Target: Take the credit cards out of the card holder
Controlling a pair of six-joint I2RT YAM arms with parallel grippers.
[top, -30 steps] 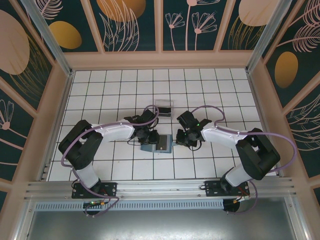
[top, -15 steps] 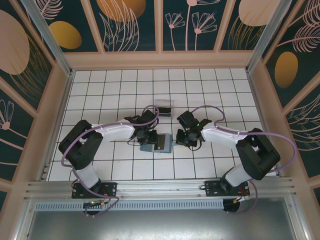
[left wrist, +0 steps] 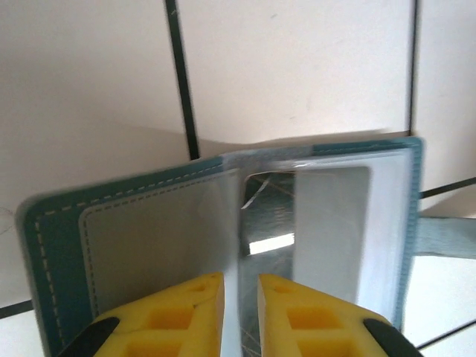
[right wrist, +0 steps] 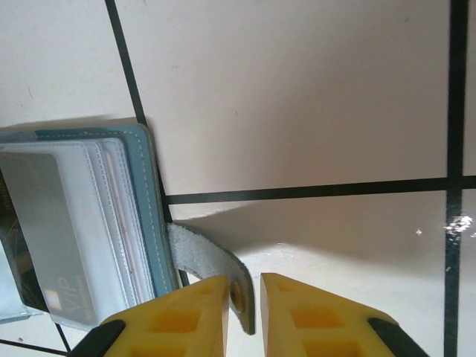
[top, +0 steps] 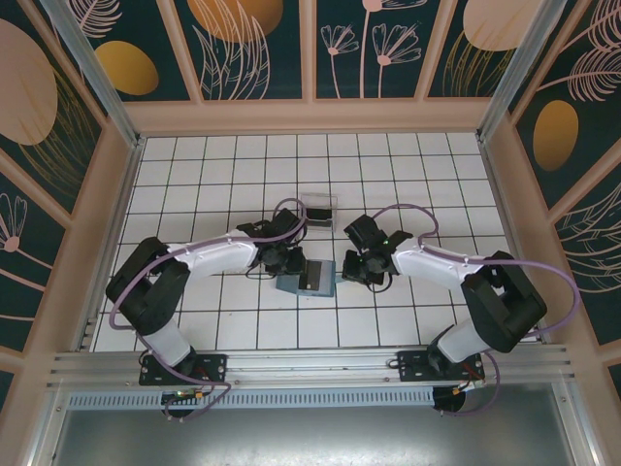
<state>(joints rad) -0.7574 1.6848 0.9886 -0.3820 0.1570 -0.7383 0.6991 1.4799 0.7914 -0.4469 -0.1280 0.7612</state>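
The teal card holder (top: 303, 282) lies open on the white tiles between my two grippers. In the left wrist view its grey inner pocket (left wrist: 141, 230) is on the left, and a clear sleeve on the right covers a dark grey credit card (left wrist: 269, 223). My left gripper (left wrist: 240, 297) hovers over the holder's middle, jaws a narrow gap apart; the sleeve's pale edge and the card show in that gap. My right gripper (right wrist: 244, 297) straddles the holder's grey snap strap (right wrist: 204, 256). The strap rests against one finger, clear of the other. A pale card (right wrist: 44, 230) sits in the stacked sleeves.
A clear plastic tray (top: 318, 209) stands on the tiles just behind the holder. Both arms reach inward from the near edge and meet at the table's middle. The pink frame walls (top: 116, 194) enclose the tiled floor on all sides but the near one.
My right gripper's jaws have parted slightly. The left arm's elbow has shifted a little leftward. The card holder has stayed almost in place.
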